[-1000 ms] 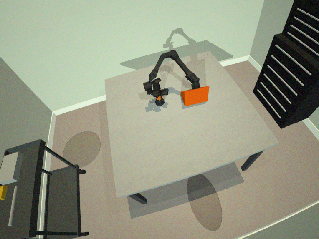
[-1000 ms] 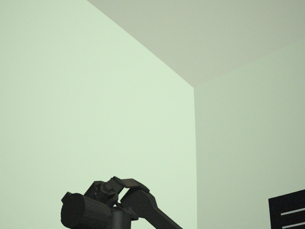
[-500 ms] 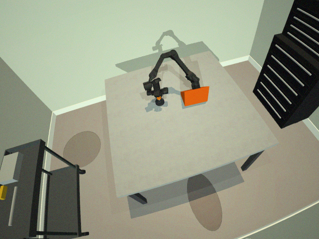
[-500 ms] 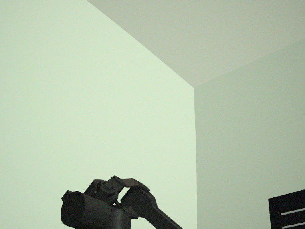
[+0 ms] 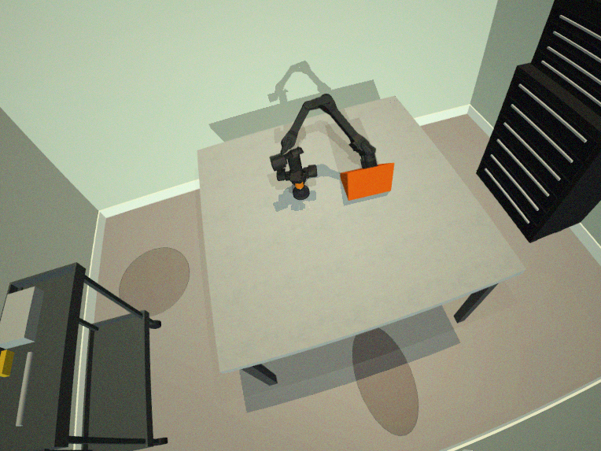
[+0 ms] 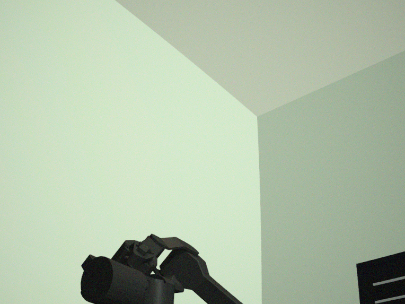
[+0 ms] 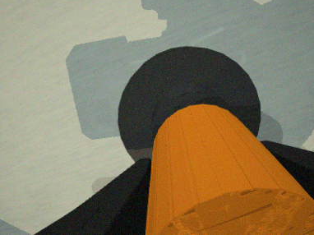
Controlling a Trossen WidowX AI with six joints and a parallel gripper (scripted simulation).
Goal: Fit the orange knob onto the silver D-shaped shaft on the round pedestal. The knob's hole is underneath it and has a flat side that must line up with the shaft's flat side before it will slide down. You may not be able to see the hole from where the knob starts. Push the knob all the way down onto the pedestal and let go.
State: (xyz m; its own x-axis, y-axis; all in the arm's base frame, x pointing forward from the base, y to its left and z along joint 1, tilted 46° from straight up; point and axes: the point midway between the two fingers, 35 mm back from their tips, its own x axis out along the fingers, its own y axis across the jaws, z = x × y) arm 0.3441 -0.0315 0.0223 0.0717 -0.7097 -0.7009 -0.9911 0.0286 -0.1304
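Note:
The orange knob (image 5: 299, 186) (image 7: 214, 160) is held between the fingers of my gripper (image 5: 299, 182), which is shut on it. In the wrist view a dark finger stands on each side of the knob. The dark round pedestal (image 5: 300, 194) (image 7: 181, 74) stands on the table directly below the knob. The knob hides the silver shaft, and its hole underneath is out of sight. I cannot tell how far the knob's lower end is from the pedestal's top, or whether the flat sides line up. The exterior view shows only upper parts of the arm, not the gripper's fingertips.
An orange block (image 5: 370, 181) stands on the table (image 5: 361, 270), right of the pedestal and in front of the arm's base. Black drawer cabinets (image 5: 543, 154) stand on the floor to the right. A dark cart (image 5: 45, 371) stands at the lower left. A wall is behind the table.

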